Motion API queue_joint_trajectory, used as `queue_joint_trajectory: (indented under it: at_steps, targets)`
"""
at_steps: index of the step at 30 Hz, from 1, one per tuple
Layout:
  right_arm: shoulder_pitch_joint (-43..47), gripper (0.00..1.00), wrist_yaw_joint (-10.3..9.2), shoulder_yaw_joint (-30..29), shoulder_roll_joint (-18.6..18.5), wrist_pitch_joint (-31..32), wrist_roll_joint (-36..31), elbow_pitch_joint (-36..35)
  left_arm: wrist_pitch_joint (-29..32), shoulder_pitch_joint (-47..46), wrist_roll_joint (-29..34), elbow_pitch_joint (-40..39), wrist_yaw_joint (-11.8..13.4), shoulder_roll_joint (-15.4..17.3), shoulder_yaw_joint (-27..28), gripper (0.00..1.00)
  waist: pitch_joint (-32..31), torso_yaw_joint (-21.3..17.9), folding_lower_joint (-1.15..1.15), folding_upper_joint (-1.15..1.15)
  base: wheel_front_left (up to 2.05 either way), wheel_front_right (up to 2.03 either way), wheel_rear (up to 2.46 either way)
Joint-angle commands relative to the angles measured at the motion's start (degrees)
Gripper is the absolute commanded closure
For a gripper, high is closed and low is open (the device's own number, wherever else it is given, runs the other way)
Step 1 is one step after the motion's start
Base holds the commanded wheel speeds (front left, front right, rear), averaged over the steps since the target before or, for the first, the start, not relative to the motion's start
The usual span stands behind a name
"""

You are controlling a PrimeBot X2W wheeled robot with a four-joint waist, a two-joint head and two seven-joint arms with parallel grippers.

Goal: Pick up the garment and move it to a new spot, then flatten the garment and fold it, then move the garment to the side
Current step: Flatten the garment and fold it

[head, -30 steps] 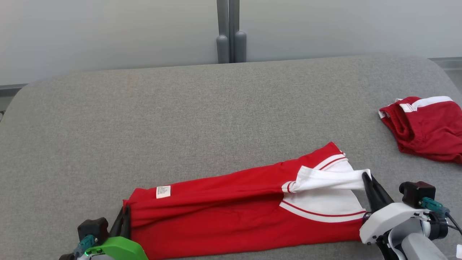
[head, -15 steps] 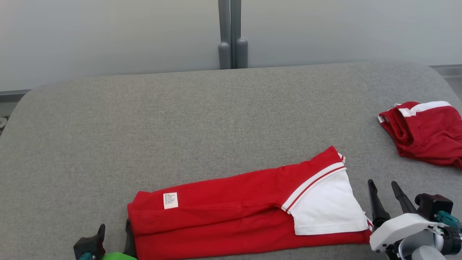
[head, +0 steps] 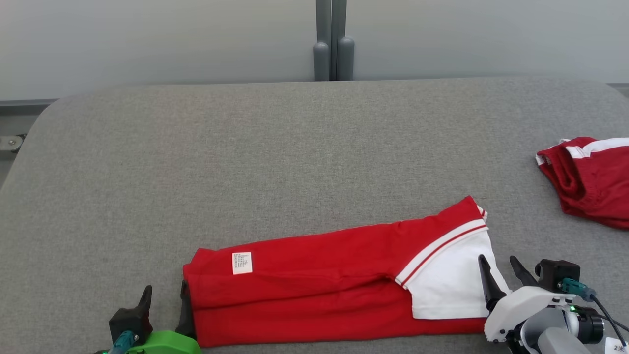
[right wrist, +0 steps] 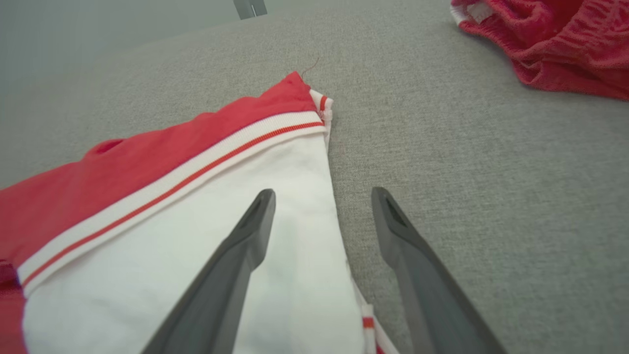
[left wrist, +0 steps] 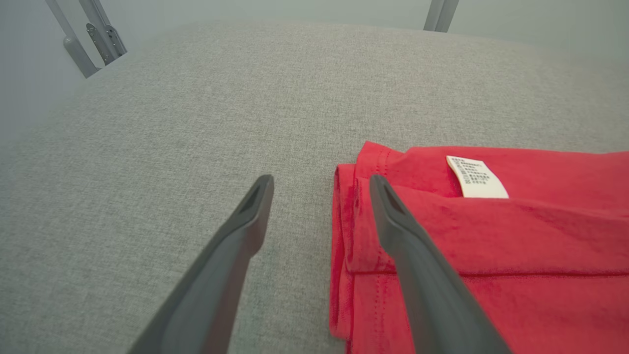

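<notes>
Lying on the grey table (head: 295, 147): garment (head: 314, 290), red, folded into a long strip near the front edge, its right end angled slightly toward the far side.
Right end of garment: white panel (head: 452, 285) on top, bordered by a white band with a thin red stripe.
Left end of garment: stacked folded layers, with a small white care label (head: 242, 263) on the upper layer.
Left gripper (head: 166, 295): released, jaws spread wide with nothing between them; straddling the garment's left edge, one finger above red cloth, the other above bare table; cannot tell whether touching the fabric.
Right gripper (head: 497, 265): released, jaws spread wide and empty; straddling the garment's right edge, one finger above the white panel, the other above bare table.
Second garment (head: 589, 177): dark red with white trim, bunched up at the table's far right, well apart from the folded one.
Behind the table: two grey posts (head: 334, 49) standing against a pale wall.
</notes>
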Motion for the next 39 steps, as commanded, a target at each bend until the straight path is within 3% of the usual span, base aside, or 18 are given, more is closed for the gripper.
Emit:
queue_joint_trajectory:
  at_steps: [1, 6, 13, 14, 15, 16, 17, 23, 31, 35, 39]
  targets:
    - [-1.8, 0.0, -0.1, 0.3, -0.2, -0.1, 0.4, 2.2, 0.1, -1.3, 0.4, -0.4, -0.2, 0.2, -0.3, 0.0, 1.3, 1.2, 0.0, 0.0, 0.0, 0.0, 0.0]
    - [-5.4, 0.0, -0.1, 3.3, 0.1, 0.0, 2.0, 10.8, 0.1, -1.9, 0.4, -0.6, -0.3, 0.2, -0.7, 0.0, 2.6, 2.4, 0.0, 0.0, 0.0, 0.0, 0.0]
    - [-6.5, 0.0, 0.16, 9.3, 2.2, 0.6, 6.0, 15.3, 0.1, -2.2, 0.1, -0.8, -0.1, 0.2, -0.5, 0.0, 3.4, 3.1, 0.0, 0.0, 0.0, 0.0, 0.0]
    - [-6.5, 0.04, 0.18, 10.4, 2.4, 0.7, 6.8, 15.5, 0.1, -2.2, 0.2, -0.8, -0.2, 0.2, -0.5, 0.0, 3.4, 3.1, 0.0, 0.0, 0.0, 0.0, 0.0]
    - [-6.6, 0.3, 0.24, 11.5, 2.5, 0.7, 7.6, 15.6, 0.1, -2.2, 0.3, -0.8, -0.2, 0.2, -0.5, 0.0, 3.5, 3.1, 0.0, 0.0, 0.0, 0.0, 0.0]
    - [-6.7, 0.77, 0.25, 12.4, 2.3, 0.7, 8.4, 15.7, 0.1, -2.2, 0.3, -0.8, -0.2, 0.2, -0.4, 0.0, 3.5, 3.1, 0.0, 0.0, 0.0, 0.0, 0.0]
    - [-6.8, 1.0, 0.25, 13.2, 2.1, 0.7, 9.2, 15.7, 0.1, -2.2, 0.4, -0.7, -0.3, 0.2, -0.4, 0.0, 3.5, 3.1, 0.0, 0.0, 0.0, 0.0, 0.0]
    - [-7.8, 1.0, -0.19, 13.6, -1.6, 0.5, 13.1, 16.8, 0.1, -2.0, 0.2, -0.9, -0.6, 0.2, -0.8, 0.0, 3.4, 2.7, 0.0, 0.0, 0.0, 0.0, 0.0]
    - [-9.2, 1.0, -0.12, -0.4, -7.0, 0.0, 8.3, 13.0, 0.1, -2.3, 0.0, -1.2, -0.9, 0.2, -1.8, 0.0, 3.7, 2.1, 0.0, 0.0, 0.0, 0.0, 0.0]
    - [-8.0, 1.0, -0.11, -5.8, -6.4, -0.1, 3.2, 9.3, 0.1, -1.8, -0.3, -1.0, -1.0, 0.2, -2.1, 0.0, 3.4, 1.6, 0.0, 0.0, 0.0, 0.0, 0.0]
    - [-6.4, 1.0, -0.09, -4.9, -3.8, -0.1, -0.5, 3.2, 0.1, -0.9, -0.4, -0.6, -1.0, 0.2, -2.2, 0.0, 2.7, 0.7, 0.0, 0.0, 0.0, 0.0, 0.0]
